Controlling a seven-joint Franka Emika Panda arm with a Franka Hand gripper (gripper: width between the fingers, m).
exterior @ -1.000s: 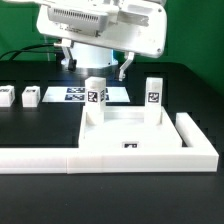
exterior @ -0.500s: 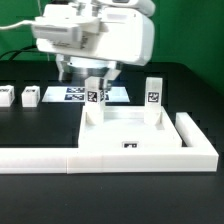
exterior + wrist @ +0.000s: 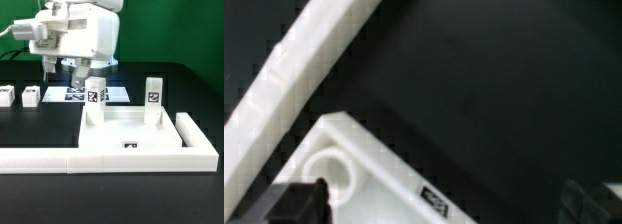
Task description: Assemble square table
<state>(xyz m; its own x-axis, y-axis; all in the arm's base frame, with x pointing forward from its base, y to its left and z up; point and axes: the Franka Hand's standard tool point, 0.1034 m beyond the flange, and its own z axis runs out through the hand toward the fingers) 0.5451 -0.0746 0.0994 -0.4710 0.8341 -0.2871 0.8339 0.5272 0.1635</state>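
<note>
The white square tabletop [image 3: 130, 132] lies rim up inside the corner of the border bar. Two white tagged legs stand upright on its far corners, one on the exterior view's left [image 3: 95, 97] and one on the right [image 3: 153, 96]. Two loose legs [image 3: 30, 97] [image 3: 5, 97] lie at the far left. My gripper [image 3: 65, 78] hangs above the table just behind and left of the left standing leg, open and empty. In the wrist view a white tagged part with a round hole [image 3: 375, 170] shows between my dark fingers [image 3: 287, 205].
The long white L-shaped border bar [image 3: 100, 158] runs along the front and up the right side; a white strip [image 3: 295, 80] in the wrist view may be it. The marker board [image 3: 75, 95] lies flat behind the legs. Black table all round.
The arm has swung toward the exterior view's left and turned, so the gripper went from over by the left standing leg to behind and left of it.
</note>
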